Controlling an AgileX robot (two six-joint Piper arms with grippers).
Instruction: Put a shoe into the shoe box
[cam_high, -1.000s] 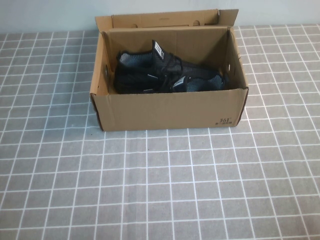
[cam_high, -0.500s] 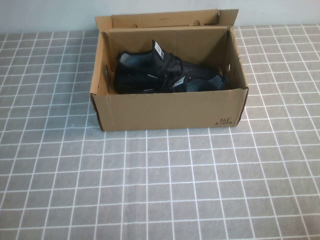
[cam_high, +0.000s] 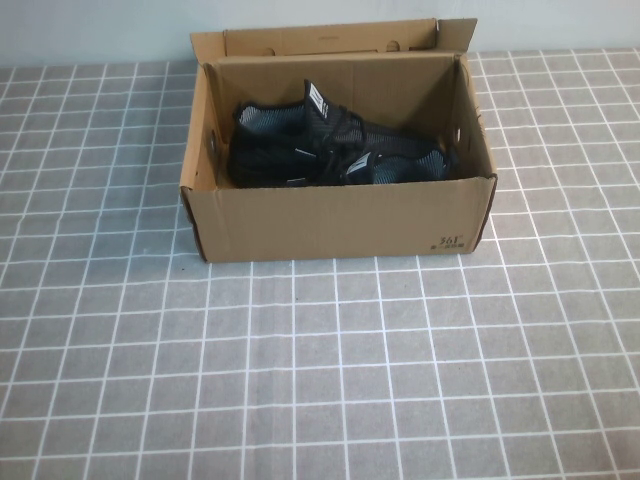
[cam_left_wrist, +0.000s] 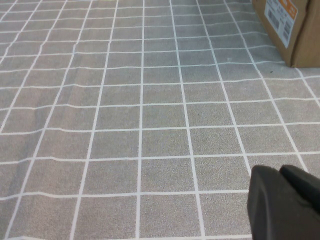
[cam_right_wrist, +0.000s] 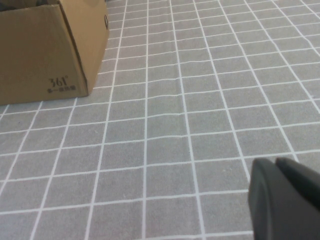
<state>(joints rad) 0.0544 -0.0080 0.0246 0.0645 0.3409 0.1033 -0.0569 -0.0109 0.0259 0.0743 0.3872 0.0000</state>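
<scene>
- The black shoes (cam_high: 335, 150) already lie inside the open shoe box (cam_high: 340, 220), so I judge the task is done; the good step now is to stay parked and touch nothing.
- My left end effector (cam_left_wrist: 282, 202) is low over the desk (cam_high: 320, 380), fingers together, holding nothing; the box corner is well ahead of it.
- My right end effector (cam_right_wrist: 285, 200) looks the same, pressed together and empty, box far ahead.
- Around both is free cloth.

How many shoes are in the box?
2, I think. One black shoe lies toward the shoe box's left end, another toward its right; they overlap mid-box. The left gripper and right gripper hang over bare table, away from the box.
</scene>
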